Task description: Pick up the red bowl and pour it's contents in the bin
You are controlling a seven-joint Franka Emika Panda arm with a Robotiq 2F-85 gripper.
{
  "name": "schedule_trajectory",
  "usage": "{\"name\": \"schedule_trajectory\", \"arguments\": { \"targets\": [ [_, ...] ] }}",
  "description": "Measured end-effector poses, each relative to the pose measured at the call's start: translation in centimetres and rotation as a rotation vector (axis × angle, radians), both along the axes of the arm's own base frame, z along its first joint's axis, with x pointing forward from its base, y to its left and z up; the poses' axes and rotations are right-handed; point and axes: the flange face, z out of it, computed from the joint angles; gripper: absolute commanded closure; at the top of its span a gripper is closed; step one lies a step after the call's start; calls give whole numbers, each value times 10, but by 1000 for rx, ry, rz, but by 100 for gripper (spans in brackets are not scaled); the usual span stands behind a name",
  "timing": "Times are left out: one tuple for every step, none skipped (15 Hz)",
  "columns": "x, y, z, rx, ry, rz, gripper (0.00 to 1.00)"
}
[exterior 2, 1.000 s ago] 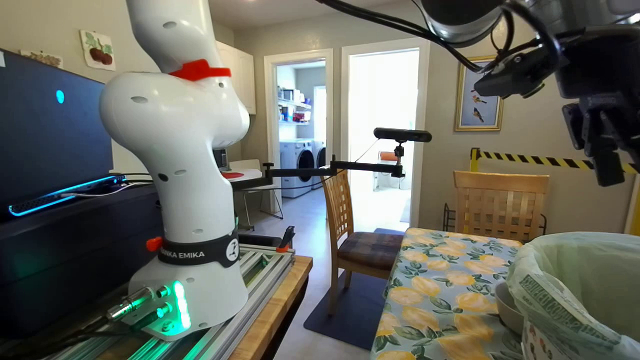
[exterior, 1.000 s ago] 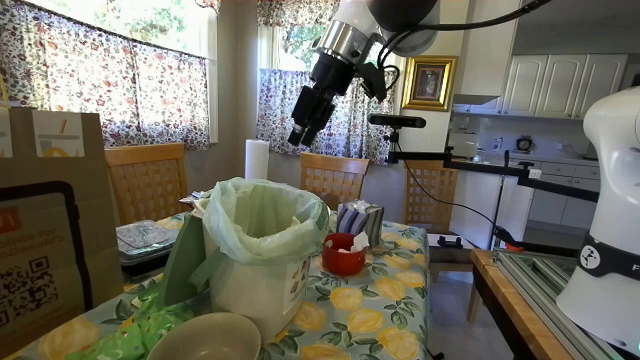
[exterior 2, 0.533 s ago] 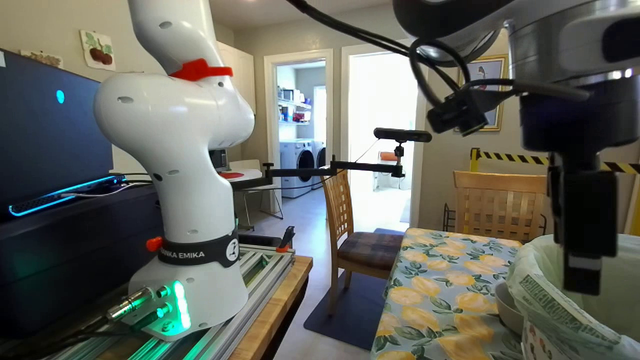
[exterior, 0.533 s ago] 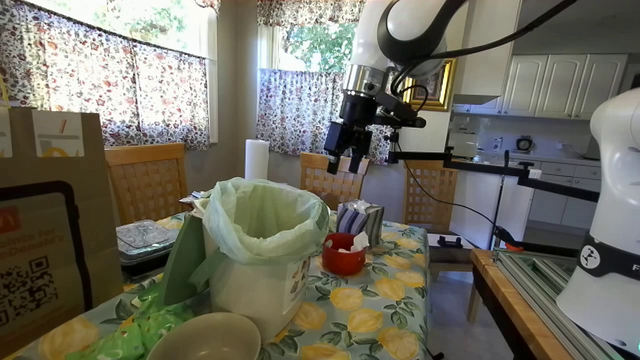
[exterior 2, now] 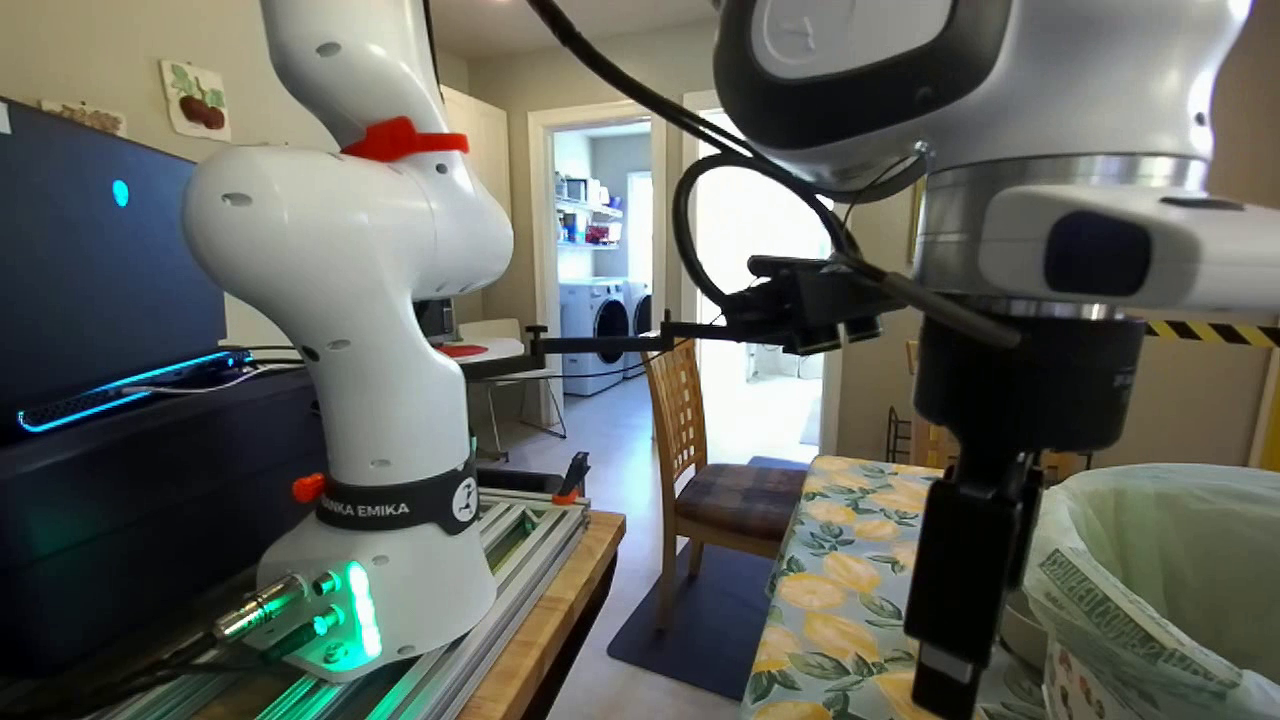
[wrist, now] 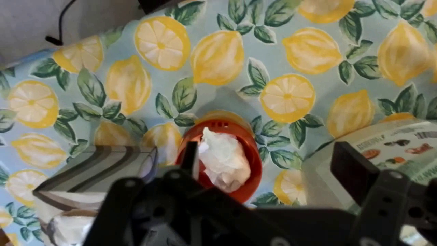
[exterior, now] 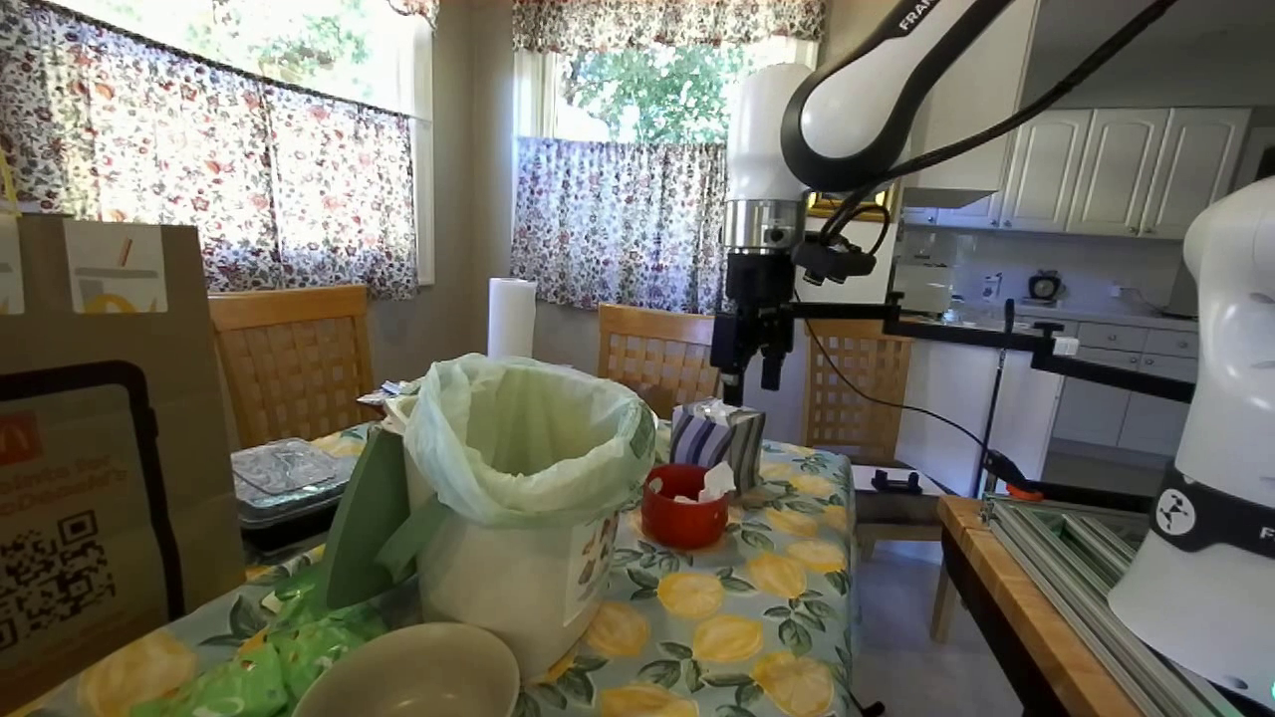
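Paper (wrist: 227,164), white and crumpled, lies inside the red bowl (exterior: 685,526), which we see standing upright on the table (exterior: 737,637), over its lemon-print cloth (wrist: 286,99). We find the bowl between the striped tissue box (exterior: 722,443) and the bin (exterior: 488,588), a white bucket with a pale green bag (exterior: 543,493) folded over its rim. Our pincer (exterior: 753,380) points down with its two fingers (wrist: 353,167) spread wide, higher than the bowl and apart from it. In the wrist view we see the bowl between those fingers, the one toward the tissue box partly hiding its rim. In an exterior view we also make out a larger beige bowl (exterior: 413,672) beside the bin and, at the left edge, a brown paper bag (exterior: 100,418).
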Motion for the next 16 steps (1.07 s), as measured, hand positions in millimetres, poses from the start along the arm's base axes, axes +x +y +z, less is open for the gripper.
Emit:
{"name": "schedule_trajectory", "arguments": {
  "targets": [
    [-2, -3, -7, -13, 10, 34, 0],
    [-2, -6, -13, -30, 10, 70, 0],
    [0, -9, -19, -53, 1, 107, 0],
    [2, -12, -25, -77, -16, 147, 0],
    [5, -15, -32, -100, -37, 182, 0],
    [8, -18, -37, -119, -62, 215, 0],
    [10, -21, -43, -132, -88, 243, 0],
    [12, -23, -49, -139, -113, 271, 0],
    [14, -25, -56, -141, -131, 297, 0],
    [15, -26, -62, -138, -144, 318, 0],
    [15, -27, -68, -128, -152, 335, 0],
    [15, -26, -74, -114, -156, 353, 0],
    [16, -24, -79, -99, -158, 370, 0],
    [17, -24, -82, -85, -158, 387, 0],
    [17, -23, -85, -73, -159, 404, 0],
    [18, -24, -87, -64, -159, 414, 0]
  ]
}}
